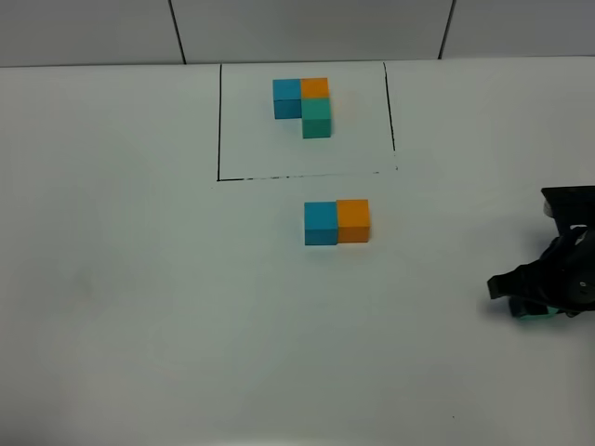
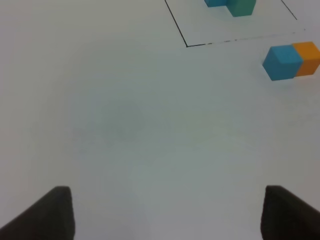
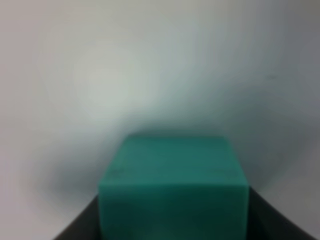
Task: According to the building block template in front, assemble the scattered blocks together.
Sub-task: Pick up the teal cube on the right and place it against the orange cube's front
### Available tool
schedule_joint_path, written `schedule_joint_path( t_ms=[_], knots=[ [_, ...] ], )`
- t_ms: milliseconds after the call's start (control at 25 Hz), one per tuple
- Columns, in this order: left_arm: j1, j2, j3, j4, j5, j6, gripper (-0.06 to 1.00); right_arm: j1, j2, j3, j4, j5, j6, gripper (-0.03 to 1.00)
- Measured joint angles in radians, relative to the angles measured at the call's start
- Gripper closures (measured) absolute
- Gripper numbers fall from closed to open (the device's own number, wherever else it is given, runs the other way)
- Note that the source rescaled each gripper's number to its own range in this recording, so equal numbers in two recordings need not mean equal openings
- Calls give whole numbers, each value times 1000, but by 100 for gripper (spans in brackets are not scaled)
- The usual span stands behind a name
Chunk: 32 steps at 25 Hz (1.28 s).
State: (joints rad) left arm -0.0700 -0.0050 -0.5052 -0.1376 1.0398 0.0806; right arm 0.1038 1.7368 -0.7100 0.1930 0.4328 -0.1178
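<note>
Though the high view barely shows it, we log one matte teal-green cube (image 3: 172, 180) gripped by the right end effector (image 1: 535, 307); left end effector (image 2: 167, 200) spread wide.

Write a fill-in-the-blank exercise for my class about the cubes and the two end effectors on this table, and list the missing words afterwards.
Outside the drawn frame, the loose blue cube touches the loose ____. The right end effector is shut on the ____. The left end effector is ____ and holds nothing. The model inside the frame is built from ____ cubes.
Missing words: orange cube; green cube; open; three.
</note>
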Motion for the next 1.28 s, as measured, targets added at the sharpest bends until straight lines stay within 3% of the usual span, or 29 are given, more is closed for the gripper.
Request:
schedule_joint_path(
  t_ms=[160,360,600,920,1280],
  knots=[
    [0,0,0,0,0,0,26,161,-29,-15,-1,-4,206,96],
    [0,0,0,0,0,0,26,354,-4,-115,-73,6,488,96],
    [0,0,0,0,0,0,26,487,128,-306,-217,109,733,96],
    [0,0,0,0,0,0,26,535,290,-494,-228,160,791,96],
    [0,0,0,0,0,0,26,538,337,-547,-231,167,824,96]
  ],
)
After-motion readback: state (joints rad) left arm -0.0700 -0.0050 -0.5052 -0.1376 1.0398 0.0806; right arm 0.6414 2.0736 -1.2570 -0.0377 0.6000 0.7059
